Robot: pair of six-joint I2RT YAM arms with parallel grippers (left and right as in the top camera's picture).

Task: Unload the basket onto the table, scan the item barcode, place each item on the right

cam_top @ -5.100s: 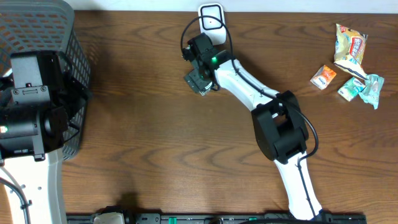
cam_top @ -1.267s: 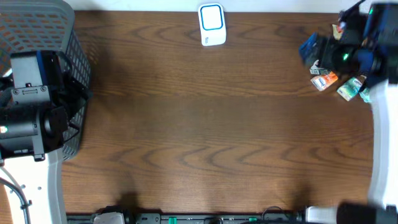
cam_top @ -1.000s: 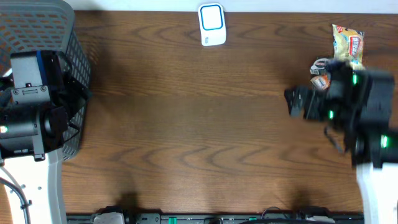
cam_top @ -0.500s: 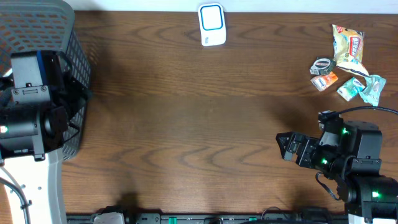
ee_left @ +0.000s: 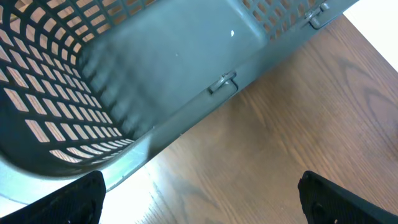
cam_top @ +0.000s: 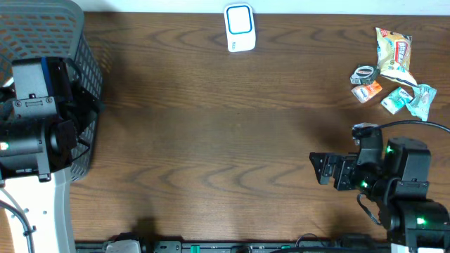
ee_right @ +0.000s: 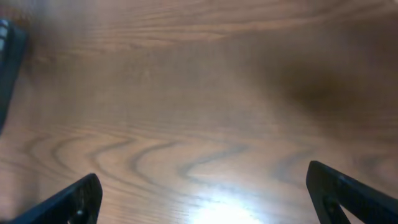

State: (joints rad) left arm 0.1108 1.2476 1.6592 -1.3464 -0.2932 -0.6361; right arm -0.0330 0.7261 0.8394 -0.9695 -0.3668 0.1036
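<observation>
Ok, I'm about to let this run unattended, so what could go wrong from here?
The packets lie bunched together, so the open, empty right gripper might grab two or scatter neighbours. The scanner sits at the far edge of the table; an arm swing could knock it off. No barcode is legible from overhead, so a picked item may need turning.

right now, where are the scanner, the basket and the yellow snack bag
scanner (cam_top: 239, 27), overhead view, on its blue-edged face
basket (cam_top: 39, 31), overhead view, on its mesh wall
yellow snack bag (cam_top: 394, 50), overhead view, on the middle of the pack
</observation>
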